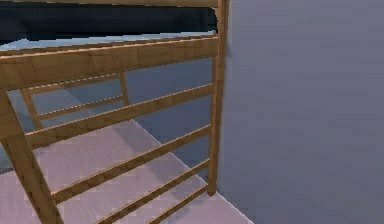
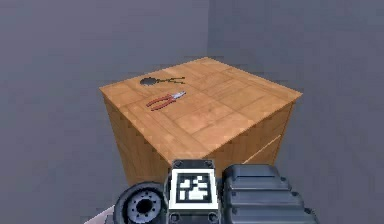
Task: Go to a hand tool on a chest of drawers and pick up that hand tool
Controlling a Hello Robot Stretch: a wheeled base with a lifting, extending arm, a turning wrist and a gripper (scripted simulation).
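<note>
Right now red-handled pliers (image 2: pixel 165 98) lying flat on chest of drawers (image 2: pixel 215 118) top, toward its left corner, dark tangled item (image 2: pixel 160 79) just beyond. Robot's gripper (image 2: pixel 143 206) sitting before chest's near edge; grip state, load: cannot tell. Risk: reach overshooting, snagging tangle instead.

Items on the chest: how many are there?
2. A red-handled tool lies on the chest top's left part; a dark item lies just beyond it, toward the far edge. The near corner is hidden.
</note>
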